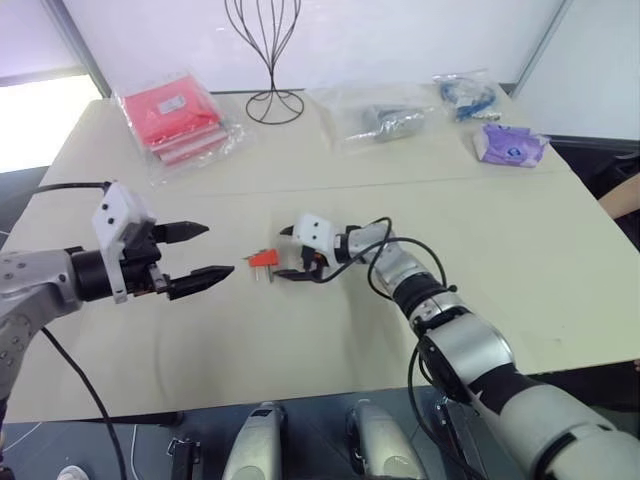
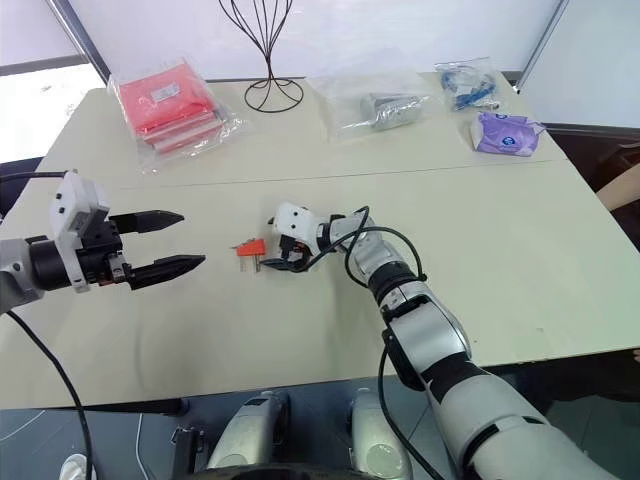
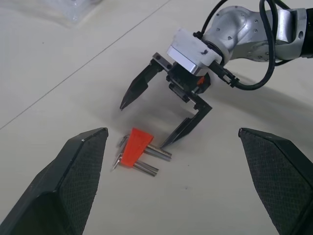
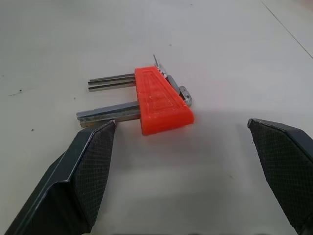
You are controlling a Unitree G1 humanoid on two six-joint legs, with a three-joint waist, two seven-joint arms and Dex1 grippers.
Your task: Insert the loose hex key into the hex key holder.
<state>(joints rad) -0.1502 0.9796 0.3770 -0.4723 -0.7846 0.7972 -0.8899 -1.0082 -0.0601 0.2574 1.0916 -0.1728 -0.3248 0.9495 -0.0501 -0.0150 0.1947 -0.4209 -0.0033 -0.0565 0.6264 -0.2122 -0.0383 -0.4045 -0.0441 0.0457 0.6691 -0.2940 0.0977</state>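
Our left gripper hangs above the table, jaws wide and empty. Just right of it lies the hex key holder, and our right gripper, also spread with nothing in it, sits low beside it, one finger by its keys. Looks like the reach-in step; next we'd need to close on the holder squarely. We can't pick out the loose hex key. The beige table carries bagged items along its far edge.

Open R end effector just beside hex key holder, L end effector apart.
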